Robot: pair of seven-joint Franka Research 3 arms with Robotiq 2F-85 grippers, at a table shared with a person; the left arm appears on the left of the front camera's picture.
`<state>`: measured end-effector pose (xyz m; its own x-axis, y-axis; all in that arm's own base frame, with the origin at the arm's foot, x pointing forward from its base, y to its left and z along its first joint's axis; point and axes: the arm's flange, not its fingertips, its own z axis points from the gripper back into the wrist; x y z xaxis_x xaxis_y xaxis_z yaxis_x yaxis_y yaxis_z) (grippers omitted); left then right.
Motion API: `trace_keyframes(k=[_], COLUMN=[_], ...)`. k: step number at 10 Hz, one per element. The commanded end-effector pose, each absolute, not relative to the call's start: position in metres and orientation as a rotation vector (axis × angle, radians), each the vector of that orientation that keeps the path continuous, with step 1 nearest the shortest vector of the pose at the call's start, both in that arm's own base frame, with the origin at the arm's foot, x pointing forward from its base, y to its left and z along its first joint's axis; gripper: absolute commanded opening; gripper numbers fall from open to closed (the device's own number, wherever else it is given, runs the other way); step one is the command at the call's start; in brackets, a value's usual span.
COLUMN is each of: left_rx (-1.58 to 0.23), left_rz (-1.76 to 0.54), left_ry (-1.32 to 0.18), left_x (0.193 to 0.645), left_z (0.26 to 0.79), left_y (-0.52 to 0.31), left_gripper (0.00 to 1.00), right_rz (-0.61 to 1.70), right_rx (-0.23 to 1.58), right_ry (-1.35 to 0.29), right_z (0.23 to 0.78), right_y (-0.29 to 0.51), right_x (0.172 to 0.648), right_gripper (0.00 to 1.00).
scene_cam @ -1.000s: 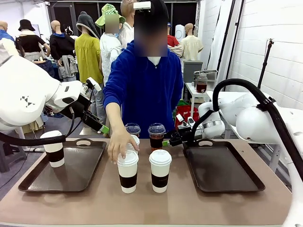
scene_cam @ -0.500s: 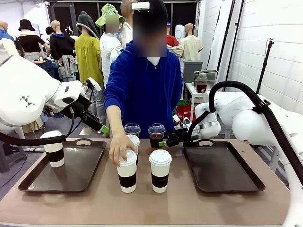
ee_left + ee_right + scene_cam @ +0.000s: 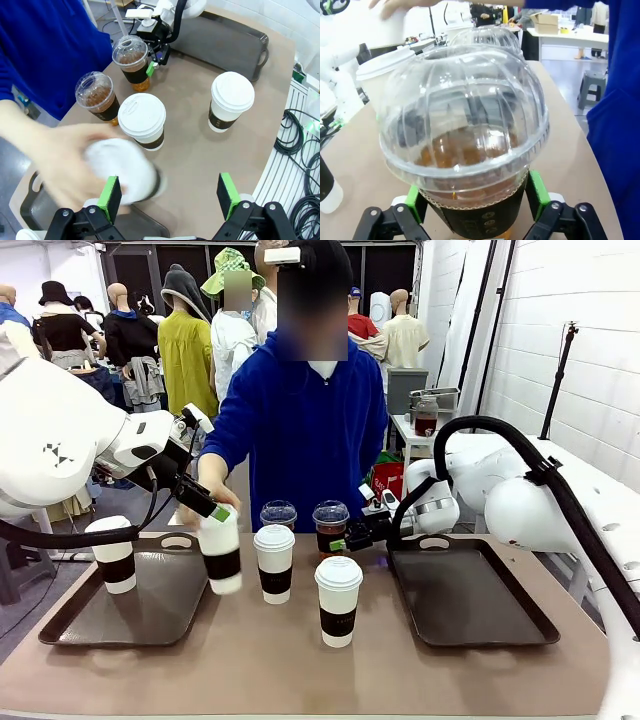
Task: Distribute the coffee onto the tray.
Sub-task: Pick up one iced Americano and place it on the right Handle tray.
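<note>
Person's hand (image 3: 214, 497) moved one of four white lidded paper cups (image 3: 221, 558) to the wide-open left end effector (image 3: 168, 194). Right end effector (image 3: 475, 199) straddles one of two clear dome-lidded plastic cups (image 3: 465, 115) on worktop (image 3: 200, 660); grip unclear.

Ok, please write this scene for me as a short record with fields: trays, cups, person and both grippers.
left tray: first white cup stands on it
person's hand: holds second white cup near that tray's edge
table: middle white cup, front white cup, left clear cup, right clear cup
left gripper: open, beside second white cup
right gripper: pads on both sides of right clear cup; grip uncertain
</note>
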<state>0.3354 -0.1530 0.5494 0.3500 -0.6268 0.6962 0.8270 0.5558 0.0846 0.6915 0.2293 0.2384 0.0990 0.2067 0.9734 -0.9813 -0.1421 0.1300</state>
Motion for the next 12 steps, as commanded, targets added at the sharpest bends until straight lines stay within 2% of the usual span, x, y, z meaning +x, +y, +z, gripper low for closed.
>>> trace_keyframes(k=[1, 6, 12], left_rx=[-0.307, -0.307, -0.307], left_rz=[-0.974, -0.974, -0.974], left_ry=[-0.756, -0.756, -0.756], left_x=[0.336, 0.336, 0.336], left_z=[0.549, 0.549, 0.549], left_y=[-0.152, -0.152, -0.152], left_gripper=[1.00, 1.00, 1.00], right_rz=[1.315, 1.324, 1.339], right_rx=[1.239, 1.244, 1.274], right_ry=[-0.885, -0.892, -0.877], right_z=[0.240, 0.250, 0.337], right_y=[0.229, 0.225, 0.176], right_x=[0.697, 0.689, 0.666], right_gripper=[0.82, 0.82, 0.82])
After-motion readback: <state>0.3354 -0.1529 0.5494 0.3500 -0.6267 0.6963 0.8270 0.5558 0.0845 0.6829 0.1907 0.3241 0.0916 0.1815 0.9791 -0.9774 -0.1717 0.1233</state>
